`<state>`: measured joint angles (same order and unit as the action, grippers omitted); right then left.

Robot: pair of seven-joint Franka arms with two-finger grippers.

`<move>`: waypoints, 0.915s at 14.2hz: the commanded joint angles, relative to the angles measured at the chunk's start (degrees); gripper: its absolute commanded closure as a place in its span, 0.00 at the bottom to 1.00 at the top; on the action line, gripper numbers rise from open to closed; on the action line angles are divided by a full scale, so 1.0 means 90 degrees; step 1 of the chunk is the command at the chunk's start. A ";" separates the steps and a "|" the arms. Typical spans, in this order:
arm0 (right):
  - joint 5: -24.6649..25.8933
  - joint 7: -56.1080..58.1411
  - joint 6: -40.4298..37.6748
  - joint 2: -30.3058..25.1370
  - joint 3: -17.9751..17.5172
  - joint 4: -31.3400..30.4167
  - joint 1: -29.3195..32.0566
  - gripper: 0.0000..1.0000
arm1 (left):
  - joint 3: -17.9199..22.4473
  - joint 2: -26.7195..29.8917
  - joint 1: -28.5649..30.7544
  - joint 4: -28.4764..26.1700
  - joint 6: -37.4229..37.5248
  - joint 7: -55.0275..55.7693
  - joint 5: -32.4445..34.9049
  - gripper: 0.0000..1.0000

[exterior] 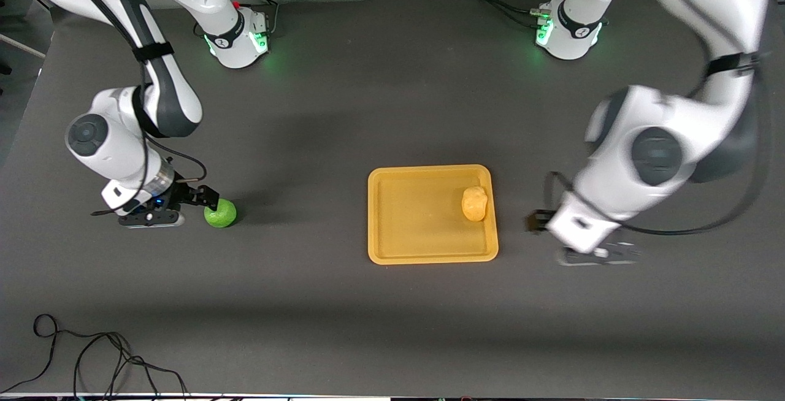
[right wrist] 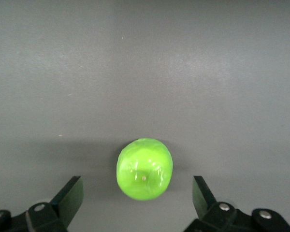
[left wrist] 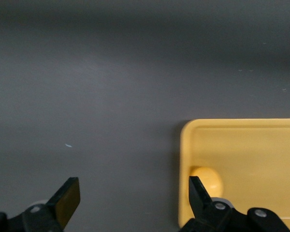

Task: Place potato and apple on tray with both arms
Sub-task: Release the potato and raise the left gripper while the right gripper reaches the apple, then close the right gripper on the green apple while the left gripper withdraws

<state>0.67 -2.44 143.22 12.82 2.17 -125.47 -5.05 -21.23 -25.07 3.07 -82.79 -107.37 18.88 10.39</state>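
Observation:
The yellow-orange tray (exterior: 417, 217) lies mid-table. The potato (exterior: 474, 203) lies in it by the rim toward the left arm's end. My left gripper (exterior: 536, 222) is open and empty over bare table beside that rim. The left wrist view shows its open fingers (left wrist: 67, 198), the tray's corner (left wrist: 251, 159) and the potato (left wrist: 209, 178). The green apple (exterior: 220, 213) sits on the table toward the right arm's end. My right gripper (exterior: 207, 197) is open, well above the table near the apple. In the right wrist view the apple (right wrist: 144, 169) lies just ahead of the open fingers (right wrist: 71, 193), untouched.
The arm bases (exterior: 242, 36) (exterior: 567, 30) stand with green lights at the table's edge farthest from the front camera. A black cable (exterior: 92, 358) loops at the edge nearest the camera, toward the right arm's end. Dark table lies between apple and tray.

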 commanded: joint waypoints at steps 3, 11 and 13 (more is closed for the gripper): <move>-0.0104 0.0017 0.0599 0.0420 0.0023 -0.0072 -0.0015 0.00 | -0.0034 0.1015 0.0985 -0.0476 0.1089 -0.0936 -0.0481 0.00; -0.0104 0.0007 0.1196 0.1231 0.0013 -0.0072 0.0004 0.00 | -0.0024 0.2461 0.1544 -0.1416 0.1968 -0.0096 -0.1233 0.00; -0.0104 0.0007 0.1244 0.1309 0.0013 -0.0072 0.0004 0.00 | -0.0015 0.2560 0.1583 -0.1397 0.1872 -0.0077 -0.1252 0.00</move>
<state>0.67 -2.46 153.19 23.73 2.24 -126.35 -5.00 -21.31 -4.79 16.62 -93.40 -90.23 16.86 0.10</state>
